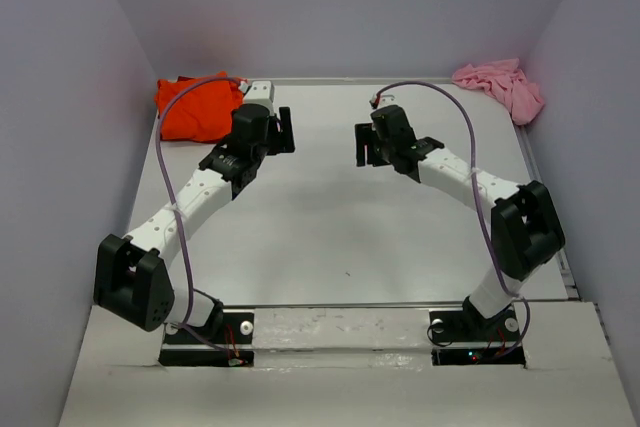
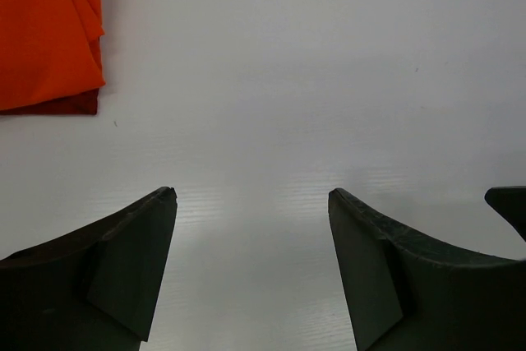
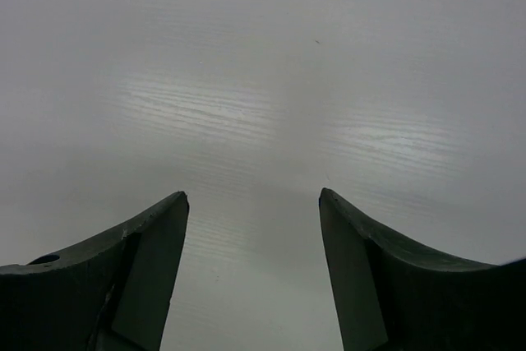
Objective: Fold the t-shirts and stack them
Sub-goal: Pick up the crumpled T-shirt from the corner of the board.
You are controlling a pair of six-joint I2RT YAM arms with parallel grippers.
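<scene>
Orange-red cloth t-shirt [image 1: 195, 107] lies folded far left, crumpled light pink t-shirt [image 1: 500, 86] far right; left gripper [image 1: 287, 130] and right gripper [image 1: 361, 144] gape wide, holding nothing.

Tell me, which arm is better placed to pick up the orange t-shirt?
Left. The orange t-shirt lies in the far left corner, close beside the open left gripper, and it shows in the left wrist view. The right gripper is farther from it.

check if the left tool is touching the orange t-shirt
Apart. The left wrist view shows the left tool open above the table, with the orange t-shirt off at the upper left and white tabletop showing between them.
</scene>
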